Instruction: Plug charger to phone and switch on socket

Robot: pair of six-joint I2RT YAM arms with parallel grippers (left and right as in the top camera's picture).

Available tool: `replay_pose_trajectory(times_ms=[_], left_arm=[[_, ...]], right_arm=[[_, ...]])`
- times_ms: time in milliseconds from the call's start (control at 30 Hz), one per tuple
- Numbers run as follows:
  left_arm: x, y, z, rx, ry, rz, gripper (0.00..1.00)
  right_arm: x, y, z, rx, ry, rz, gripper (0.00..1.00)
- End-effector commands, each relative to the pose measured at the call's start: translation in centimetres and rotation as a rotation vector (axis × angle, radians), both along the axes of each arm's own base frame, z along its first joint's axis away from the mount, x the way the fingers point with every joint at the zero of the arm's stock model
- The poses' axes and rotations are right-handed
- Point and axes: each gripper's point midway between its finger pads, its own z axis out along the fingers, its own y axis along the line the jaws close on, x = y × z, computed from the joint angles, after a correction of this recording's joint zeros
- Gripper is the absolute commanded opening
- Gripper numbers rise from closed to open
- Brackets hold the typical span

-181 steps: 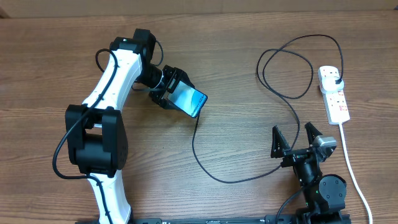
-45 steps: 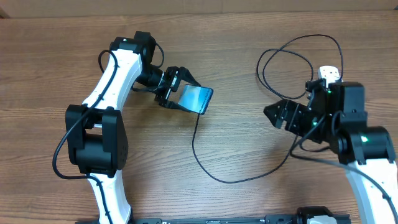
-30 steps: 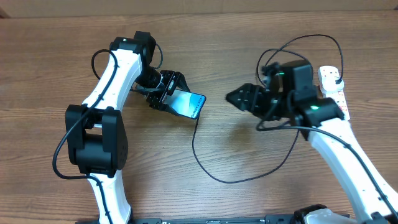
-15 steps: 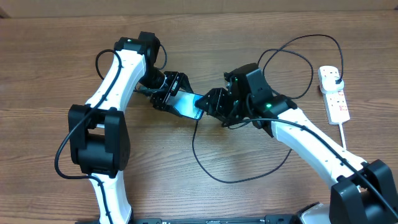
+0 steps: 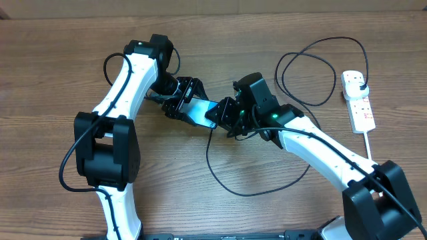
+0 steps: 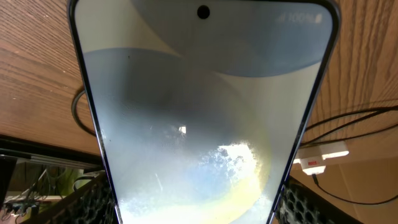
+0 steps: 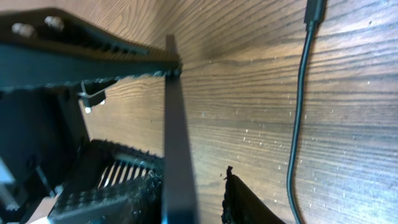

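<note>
My left claw [image 5: 189, 105] clenches the phone [image 6: 199, 124], holding it tilted off the table so its free end meets my right claw [image 5: 220, 117] — partly open and closing, I judge to steady it. The charger [image 7: 298, 124] tip lies loose just beside it — the socket [image 5: 358, 103] sits well behind.

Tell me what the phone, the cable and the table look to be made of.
Phone: glass front, glossy, going by the reflections and glare on it; thin dark frame, material unclear.
Cable: black rubber or plastic sheath, smooth, slightly shiny.
Table: wood or wood-look laminate, brown with running grain, matte.
</note>
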Motion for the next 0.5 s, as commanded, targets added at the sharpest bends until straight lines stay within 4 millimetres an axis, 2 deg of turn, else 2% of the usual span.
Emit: replay_pose_trajectory(times_ms=[0,200,467], left_arm=[[0.37,-0.88,1.14,-0.036,-0.013,0.004,0.55],[0.36,-0.88,1.15,-0.037,-0.014,0.001,0.55],[0.37,-0.87,1.15,-0.037,-0.015,0.001,0.56]], right_arm=[[1.09,0.42,0.90,0.004,-0.043,-0.016,0.30],[1.56,0.59,1.17,0.006,-0.071,-0.025,0.21],[1.24,1.25,1.29,0.009,-0.081,-0.011,0.13]])
